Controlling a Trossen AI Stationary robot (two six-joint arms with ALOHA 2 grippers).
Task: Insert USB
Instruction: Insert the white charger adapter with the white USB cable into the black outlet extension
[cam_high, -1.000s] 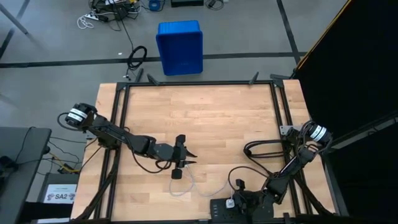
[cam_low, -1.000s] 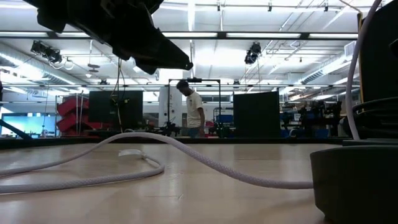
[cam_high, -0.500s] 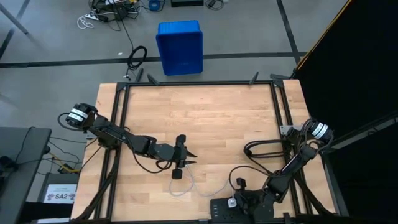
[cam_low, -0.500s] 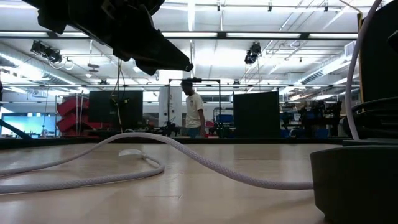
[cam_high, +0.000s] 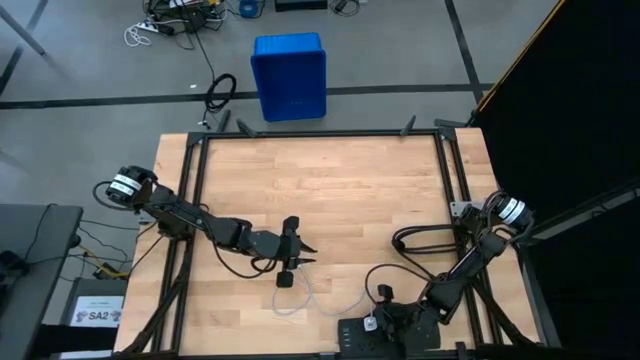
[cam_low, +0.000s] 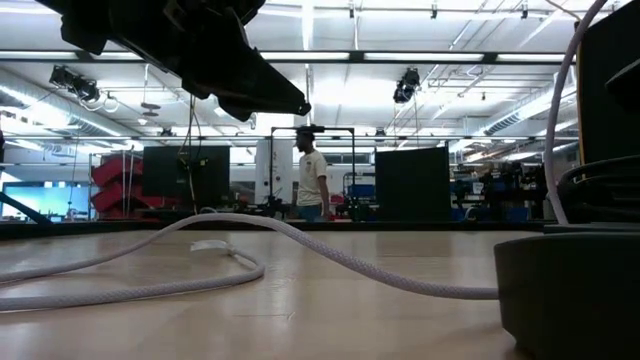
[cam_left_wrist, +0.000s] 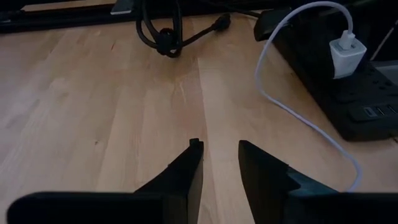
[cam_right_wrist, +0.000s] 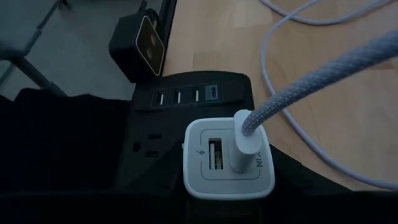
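While the plug sits in its socket: the thin, whitish, braided USB cable (cam_right_wrist: 323, 59) is already plugged by one small white plug into the white cube adapter (cam_right_wrist: 227, 157), which stands in the black power strip (cam_right_wrist: 186, 102) at the table's near edge.

Where the cable lies: from the adapter it curves out over the pale wooden table (cam_high: 330, 180) and ends in a loose loop just beside the left gripper (cam_high: 300, 254); the low view shows a long strand (cam_low: 330, 262) arching up off the wood.

How the cable looks: woven sheath, pale grey-white, far thinner than the coiled black cord (cam_left_wrist: 163, 31) lying farther off.

How it will likely handle: light and limp, so it should bend and trail rather than push. The braid probably gives fair grip; the short rigid plug looks like the only stiff part.

Where to take hold: on the plug body just behind its tip, judged best, since a grip on the soft strand would let the end droop and miss a port.

Left gripper: hovering over bare wood near mid-table, fingers (cam_left_wrist: 186, 171) parted with nothing between them.

Right gripper: low over the power strip (cam_high: 395, 322) and directly above the adapter; whether its fingers are spread or closed, I cannot tell.

Spare ports: a row of USB sockets on the strip and a second slot on the adapter look unoccupied.
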